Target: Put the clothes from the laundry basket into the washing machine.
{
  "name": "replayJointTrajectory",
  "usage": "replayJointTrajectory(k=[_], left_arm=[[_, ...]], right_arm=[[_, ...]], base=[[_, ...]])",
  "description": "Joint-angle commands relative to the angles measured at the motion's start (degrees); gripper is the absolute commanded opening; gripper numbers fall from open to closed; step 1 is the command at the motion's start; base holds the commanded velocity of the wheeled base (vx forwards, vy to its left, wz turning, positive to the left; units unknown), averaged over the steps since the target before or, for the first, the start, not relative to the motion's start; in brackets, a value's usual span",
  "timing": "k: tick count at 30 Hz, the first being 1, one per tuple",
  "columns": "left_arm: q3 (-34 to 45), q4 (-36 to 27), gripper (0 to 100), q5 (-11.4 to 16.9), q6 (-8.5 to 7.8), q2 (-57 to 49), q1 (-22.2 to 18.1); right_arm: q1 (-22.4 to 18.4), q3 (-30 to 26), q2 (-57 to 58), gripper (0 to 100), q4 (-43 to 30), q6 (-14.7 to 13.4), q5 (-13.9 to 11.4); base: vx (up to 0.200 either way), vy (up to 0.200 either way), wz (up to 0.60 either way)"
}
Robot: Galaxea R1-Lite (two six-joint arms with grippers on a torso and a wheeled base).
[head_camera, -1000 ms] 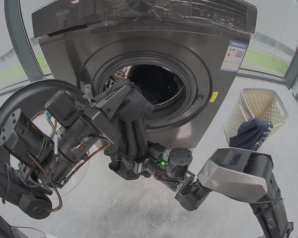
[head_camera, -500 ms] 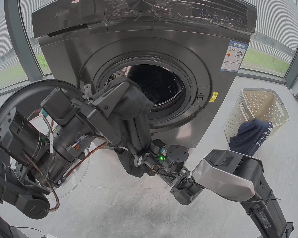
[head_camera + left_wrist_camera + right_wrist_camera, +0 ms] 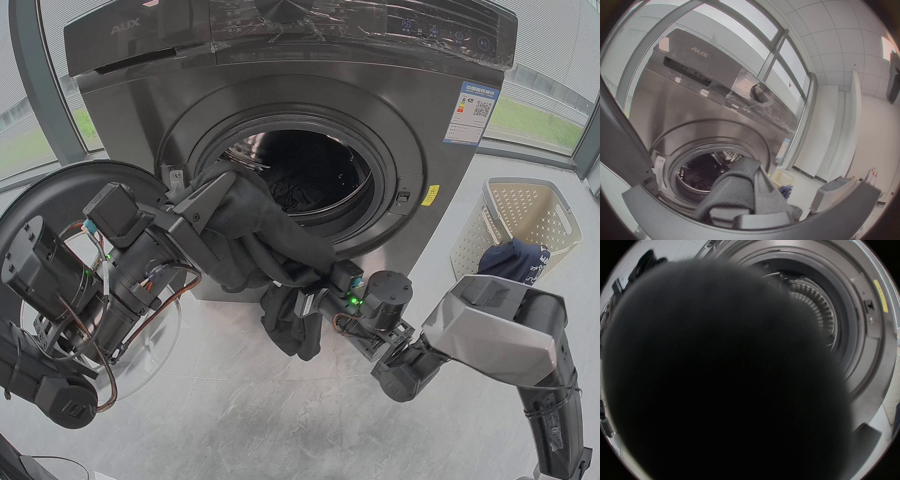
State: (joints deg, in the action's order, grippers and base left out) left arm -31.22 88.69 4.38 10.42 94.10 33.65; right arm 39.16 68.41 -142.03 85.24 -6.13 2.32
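L end effector [image 3: 212,194] clamped on dark garment [image 3: 262,231] at washing machine [image 3: 406,125] (R end effector [image 3: 300,299]: can't tell).

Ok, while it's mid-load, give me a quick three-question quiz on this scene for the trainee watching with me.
1. True or false: the washing machine has its door shut.
2. Where is the navy garment? A) inside the drum. B) hanging out of the laundry basket. C) on the floor under the door.
3. Which arm's gripper holds the grey garment up in front of the washing machine?

Key:
1. False: the door is swung open to the robot's left.
2. B.
3. The left gripper. The cloth's lower end hangs over the right arm's wrist.
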Motion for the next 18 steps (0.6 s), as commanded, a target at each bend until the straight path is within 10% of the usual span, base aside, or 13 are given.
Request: replayJointTrajectory(k=[1,18], left_arm=[[1.4,-0.4,0,0.0,-0.14,4.1,-5.3],[7.9,0.2,0,0.4,-1.81,15.3,-6.2]], right_arm=[[-2.8,-5.9,9.1,0,0.8,-0.2,0.1],[-2.3,-8.8,14.8,0,0.8,-1.1,0.9]], base=[[0.000,0.000,0.00],[0.000,0.000,0.00]])
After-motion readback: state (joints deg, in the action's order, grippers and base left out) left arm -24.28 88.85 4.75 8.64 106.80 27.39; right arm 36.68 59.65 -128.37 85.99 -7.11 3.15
